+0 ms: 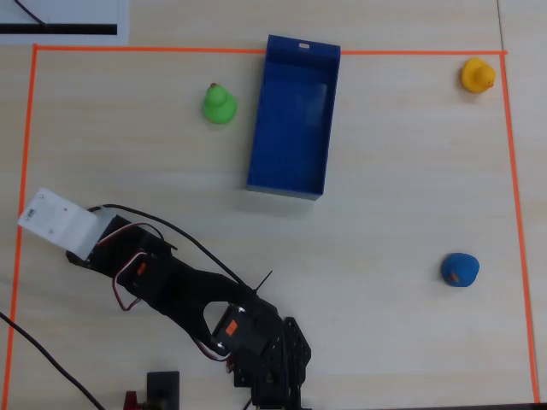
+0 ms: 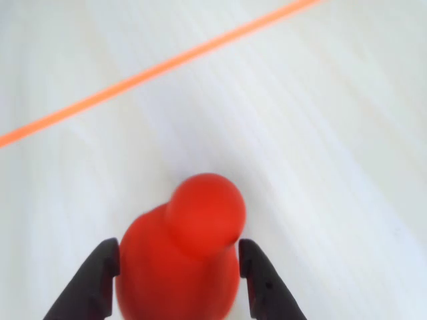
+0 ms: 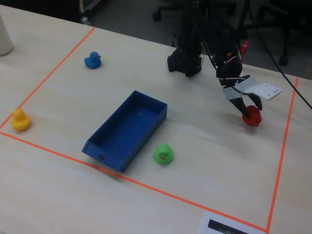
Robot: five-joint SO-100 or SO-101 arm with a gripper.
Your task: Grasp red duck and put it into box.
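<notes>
The red duck (image 2: 180, 267) fills the bottom of the wrist view, with a black finger (image 2: 100, 267) pressed against each of its sides. My gripper (image 2: 179, 252) is shut on it. In the fixed view the red duck (image 3: 253, 119) is on the right, under the gripper (image 3: 248, 113). I cannot tell whether it is lifted. In the overhead view the duck is hidden beneath the arm's white plate (image 1: 55, 222). The blue box (image 1: 285, 186) stands empty at the top middle there, far from the gripper, and lies left of centre in the fixed view (image 3: 105, 151).
A green duck (image 1: 219, 104) sits just left of the box. A yellow duck (image 1: 477, 75) is in the top right corner and a blue duck (image 1: 460, 270) at the right. Orange tape (image 1: 20, 171) frames the work area. The arm's base (image 3: 187, 58) stands at the far edge.
</notes>
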